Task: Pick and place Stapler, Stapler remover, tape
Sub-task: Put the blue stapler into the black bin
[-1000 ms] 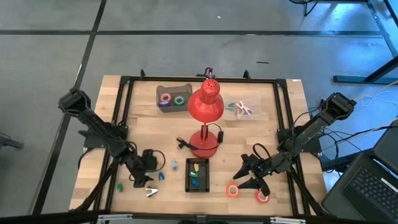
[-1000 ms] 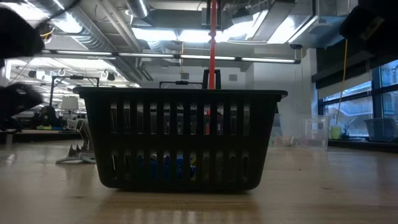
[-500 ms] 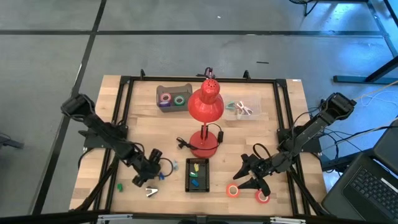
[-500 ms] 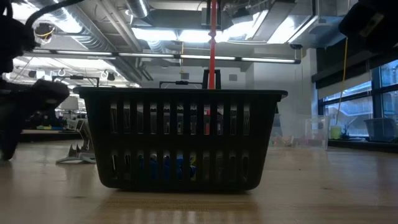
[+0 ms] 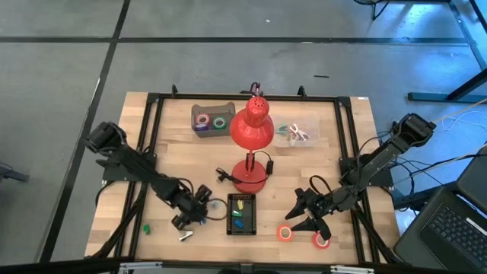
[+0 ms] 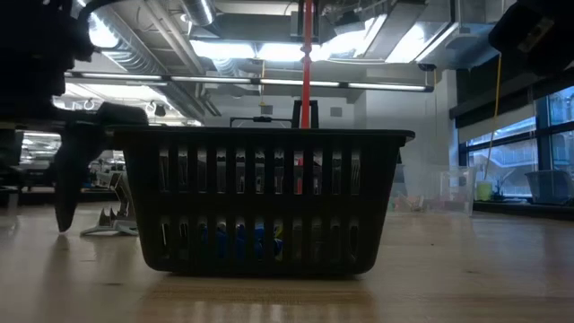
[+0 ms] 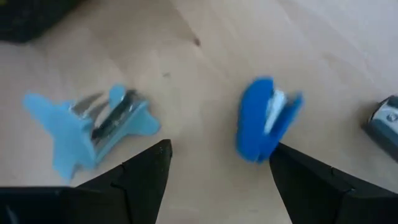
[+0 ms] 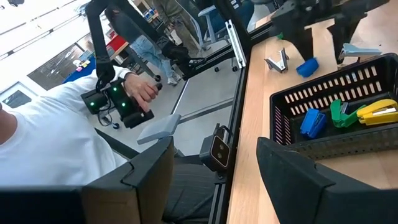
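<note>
My left gripper is open and hovers low over the wood just left of the black basket. In its wrist view a blue staple remover and a small blue stapler lie flat on the table ahead of the fingers, which touch neither. My right gripper is open and waits near the table's near right. Two red tape rolls lie flat beside it. More tape rolls sit in a grey holder at the far side.
The red lamp stands mid-table behind the basket, which holds blue, green and yellow items. A silver staple remover and a green piece lie near the near left. A clear tray sits far right. A person stands beside the table.
My left gripper has moved toward the table's right, nearing the blue items beside the basket, and its arm has stretched out further. In the low view it has come in from the picture's left toward the basket. The right arm has kept still.
</note>
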`<action>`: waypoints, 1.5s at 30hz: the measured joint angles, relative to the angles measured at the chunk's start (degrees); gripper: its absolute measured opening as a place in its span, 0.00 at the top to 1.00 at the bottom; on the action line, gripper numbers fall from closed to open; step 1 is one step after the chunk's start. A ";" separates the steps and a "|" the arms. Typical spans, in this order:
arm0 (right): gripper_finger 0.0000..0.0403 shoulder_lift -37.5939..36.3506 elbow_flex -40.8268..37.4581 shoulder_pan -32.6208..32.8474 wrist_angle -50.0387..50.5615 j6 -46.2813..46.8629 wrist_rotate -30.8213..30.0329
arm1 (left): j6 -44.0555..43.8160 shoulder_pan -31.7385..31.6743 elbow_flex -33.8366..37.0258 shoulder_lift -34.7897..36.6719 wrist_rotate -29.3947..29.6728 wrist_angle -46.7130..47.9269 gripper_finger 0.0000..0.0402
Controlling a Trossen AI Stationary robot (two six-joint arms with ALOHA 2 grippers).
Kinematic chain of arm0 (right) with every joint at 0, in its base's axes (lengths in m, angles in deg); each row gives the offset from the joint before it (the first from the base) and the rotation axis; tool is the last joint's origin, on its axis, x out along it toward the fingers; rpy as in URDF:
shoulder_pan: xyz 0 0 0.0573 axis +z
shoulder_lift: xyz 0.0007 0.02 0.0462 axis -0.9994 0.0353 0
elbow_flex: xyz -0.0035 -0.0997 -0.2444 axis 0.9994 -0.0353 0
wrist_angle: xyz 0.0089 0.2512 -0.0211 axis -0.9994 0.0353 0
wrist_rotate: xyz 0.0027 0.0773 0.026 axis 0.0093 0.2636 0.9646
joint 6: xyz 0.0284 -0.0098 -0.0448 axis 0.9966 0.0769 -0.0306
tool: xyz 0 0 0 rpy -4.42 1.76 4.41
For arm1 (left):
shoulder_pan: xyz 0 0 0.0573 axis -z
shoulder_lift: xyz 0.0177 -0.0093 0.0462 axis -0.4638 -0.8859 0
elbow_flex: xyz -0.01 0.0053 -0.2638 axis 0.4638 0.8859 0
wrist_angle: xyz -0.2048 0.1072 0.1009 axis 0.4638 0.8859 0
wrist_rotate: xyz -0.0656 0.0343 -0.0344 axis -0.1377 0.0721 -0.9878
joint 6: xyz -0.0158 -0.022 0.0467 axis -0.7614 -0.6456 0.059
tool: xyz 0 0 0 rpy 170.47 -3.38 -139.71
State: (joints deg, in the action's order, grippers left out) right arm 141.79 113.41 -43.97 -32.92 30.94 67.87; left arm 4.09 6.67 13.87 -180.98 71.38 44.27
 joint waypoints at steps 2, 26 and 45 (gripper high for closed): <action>0.43 0.00 0.00 0.00 0.00 0.00 0.00 | 0.06 0.11 -1.38 -1.25 -0.71 0.52 0.34; 0.42 0.00 0.00 0.00 0.22 -0.39 0.00 | -1.70 3.52 -3.88 -2.50 -0.51 -2.84 0.50; 0.42 0.00 0.00 0.00 0.24 -0.39 0.00 | -8.29 3.33 -9.95 -1.67 -3.34 -2.30 0.89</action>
State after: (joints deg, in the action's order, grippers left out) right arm 141.79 113.41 -43.97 -32.68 30.55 67.87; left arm -4.20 10.00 3.92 -182.65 68.04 41.97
